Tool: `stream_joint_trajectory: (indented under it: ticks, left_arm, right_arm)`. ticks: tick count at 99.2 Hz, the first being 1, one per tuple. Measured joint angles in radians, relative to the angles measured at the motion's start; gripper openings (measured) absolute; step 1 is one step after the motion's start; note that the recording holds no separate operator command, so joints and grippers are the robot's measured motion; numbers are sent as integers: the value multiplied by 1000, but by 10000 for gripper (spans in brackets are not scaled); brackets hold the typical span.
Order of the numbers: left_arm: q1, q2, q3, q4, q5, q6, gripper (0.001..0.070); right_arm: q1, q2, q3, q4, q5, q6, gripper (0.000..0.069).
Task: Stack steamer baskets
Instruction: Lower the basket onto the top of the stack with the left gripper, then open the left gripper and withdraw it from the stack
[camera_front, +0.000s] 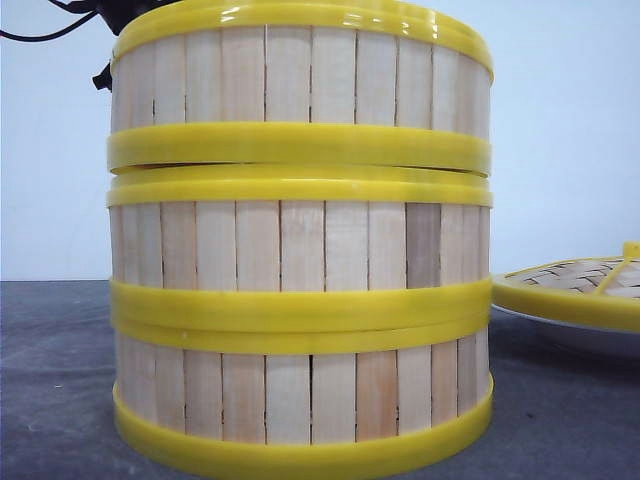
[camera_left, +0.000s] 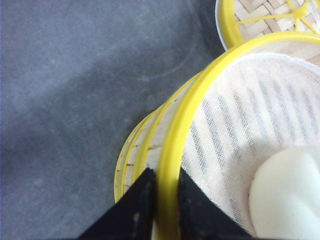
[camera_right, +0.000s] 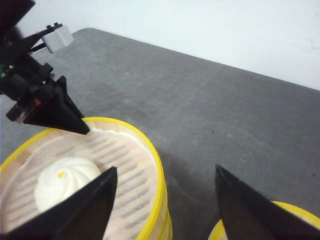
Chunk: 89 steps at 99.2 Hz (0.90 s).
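A bare robot test bench, not a kitchen.

A dark grey table (camera_front: 50, 400) runs back to a plain white wall (camera_front: 570, 130), with no counters or cookware about. On it stand only the steamer baskets (camera_front: 300, 250) in one stack and, just beside them, a woven-bamboo lid (camera_front: 585, 285) on a white plate (camera_front: 560, 335). Cables (camera_front: 40, 30) trail behind the stack.

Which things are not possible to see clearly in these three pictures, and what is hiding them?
- Contents of the two lower steamer baskets: hidden in every view by their walls and the top basket.
- Left gripper: nearly hidden in the front view behind the top basket; the left wrist view shows it on the rim.
- Lid: cut off by the frame edge in each view.
- Bun: partly behind the right gripper finger, and cut off in the left wrist view.
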<state>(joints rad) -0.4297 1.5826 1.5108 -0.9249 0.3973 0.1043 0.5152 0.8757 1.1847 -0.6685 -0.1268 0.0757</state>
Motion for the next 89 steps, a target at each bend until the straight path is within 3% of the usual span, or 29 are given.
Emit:
stream_joint_trajectory:
  ticks: [49, 54, 65, 69, 89]
  left_arm:
    - [-1, 23, 0, -8, 2, 0, 44]
    - [-1, 23, 0, -6, 6, -2, 87]
    - [-1, 23, 0, 9, 18, -2, 285]
    - [-1, 23, 0, 14, 19, -2, 328]
    - [10, -9, -2, 70, 19, -10, 381]
  right_arm:
    - [0, 0, 0, 0, 22, 0, 383]
    - [0, 0, 0, 0, 22, 0, 383]
    - [0, 0, 0, 0, 22, 0, 383]
    - [0, 0, 0, 0, 22, 0, 383]
    - [0, 0, 0, -2, 43, 4, 383]
